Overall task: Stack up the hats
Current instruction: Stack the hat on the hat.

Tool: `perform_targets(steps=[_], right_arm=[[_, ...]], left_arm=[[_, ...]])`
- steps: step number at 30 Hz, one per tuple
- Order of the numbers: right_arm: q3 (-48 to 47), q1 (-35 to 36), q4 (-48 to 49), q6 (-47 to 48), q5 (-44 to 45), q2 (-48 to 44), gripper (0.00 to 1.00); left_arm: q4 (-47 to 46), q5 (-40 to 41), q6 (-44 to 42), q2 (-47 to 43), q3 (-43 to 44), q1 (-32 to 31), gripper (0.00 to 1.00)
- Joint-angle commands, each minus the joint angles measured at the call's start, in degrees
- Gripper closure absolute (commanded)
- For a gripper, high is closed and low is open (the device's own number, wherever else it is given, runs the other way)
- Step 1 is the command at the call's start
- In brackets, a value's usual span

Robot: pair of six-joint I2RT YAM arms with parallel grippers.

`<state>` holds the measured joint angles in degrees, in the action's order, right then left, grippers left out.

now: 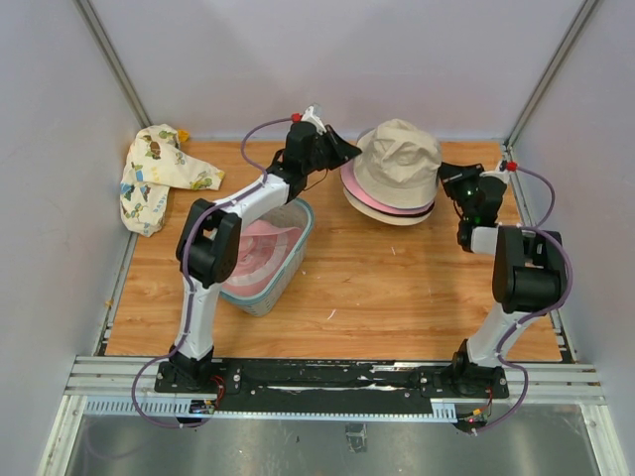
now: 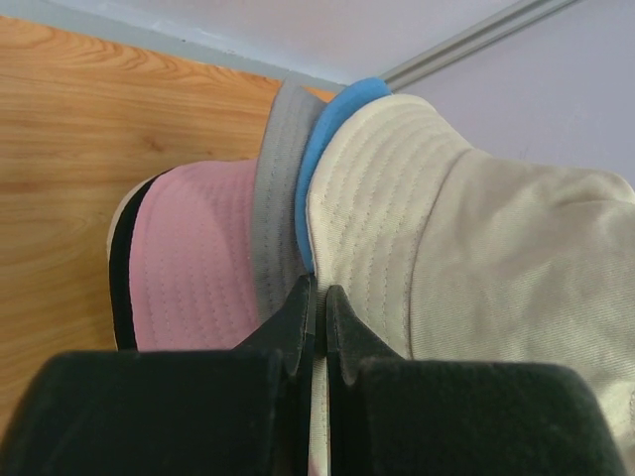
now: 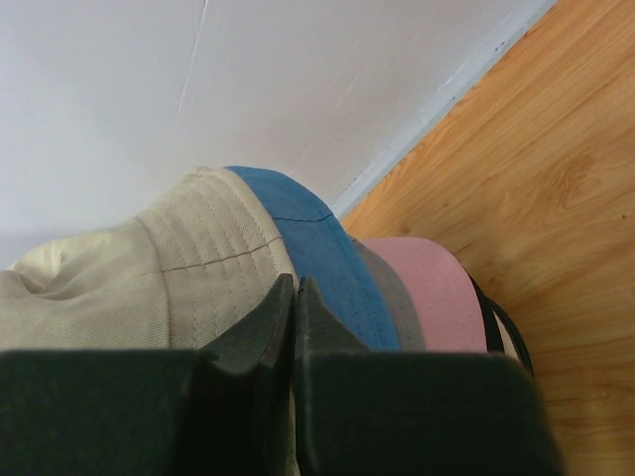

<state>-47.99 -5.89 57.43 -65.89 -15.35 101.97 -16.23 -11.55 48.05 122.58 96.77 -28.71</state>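
Beige hat [image 1: 402, 149] on top of the stack, a gripper pinching its brim on either side.

The stack [image 1: 387, 203] sits at the back of the table [image 1: 397, 297], right of centre: under the beige hat show blue, grey and pink brims, then a cream one at the bottom. The left gripper [image 1: 349, 151] is squeezed tight on the beige brim at the stack's left edge. The right gripper [image 1: 444, 176] looks to do the same on the opposite side, fingers pressed together with only fabric between. Holding both sides, I'd say, keeps the floppy brim spread so the crown settles squarely over the ones below. A pink cloth [image 1: 260, 253] lies in the basket [image 1: 301, 220] near the left arm. A printed cloth [image 1: 159, 174] is crumpled in the far left corner.
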Motion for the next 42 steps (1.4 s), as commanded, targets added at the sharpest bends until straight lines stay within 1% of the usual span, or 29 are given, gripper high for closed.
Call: perform_targets(steps=[1, 5, 10, 14, 18, 22, 30, 34, 36, 38, 39, 42], right_arm=[[6.0, 2.3, -4.7, 3.8, 1.7, 2.4, 1.0], [11.8, 5.2, -0.7, 3.4, 3.0, 0.3, 0.99], [17.9, 9.1, 3.8, 1.8, 6.5, -3.0, 0.99], [22.3, 13.7, 6.7, 0.5, 10.3, -4.8, 0.99], [25.9, 17.8, 10.3, -1.1, 14.1, -4.5, 0.99], [28.6, 22.0, 14.9, -1.8, 17.6, -3.7, 0.99], [29.1, 28.1, 15.7, -0.8, 20.6, -4.2, 0.99], [29.6, 29.1, 15.4, 0.1, 21.8, -5.8, 0.99], [30.5, 29.1, 14.5, 0.7, 22.8, -7.6, 0.99], [31.4, 29.1, 13.0, 1.9, 24.3, -10.0, 0.98], [32.0, 29.0, 12.3, 2.4, 25.3, -11.4, 0.97], [33.7, 28.7, 9.2, 4.6, 28.2, -16.9, 0.91]], left_arm=[[11.1, 4.5, -5.1, 4.5, 2.3, 1.3, 0.99], [13.6, 3.8, -5.4, 6.7, 6.7, 1.8, 1.0], [12.8, 3.2, -5.5, 7.4, 8.2, 2.5, 1.0], [13.4, 2.4, -6.7, 8.6, 10.9, 2.9, 0.99], [13.4, 0.1, -7.2, 10.4, 13.4, 3.0, 0.98], [11.3, -3.2, -6.9, 11.9, 14.2, 3.0, 0.96], [5.6, -8.2, -6.8, 12.4, 13.5, 3.0, 0.89], [4.4, -8.0, -7.2, 11.0, 11.9, 3.0, 0.86], [2.0, -7.6, -7.2, 9.4, 9.2, 3.1, 0.83], [-0.4, -7.9, -6.5, 8.2, 7.1, 3.2, 0.77], [-1.4, -8.2, -6.1, 7.7, 6.4, 3.3, 0.74], [-3.6, -8.7, -5.2, 6.5, 4.7, 3.4, 0.69]])
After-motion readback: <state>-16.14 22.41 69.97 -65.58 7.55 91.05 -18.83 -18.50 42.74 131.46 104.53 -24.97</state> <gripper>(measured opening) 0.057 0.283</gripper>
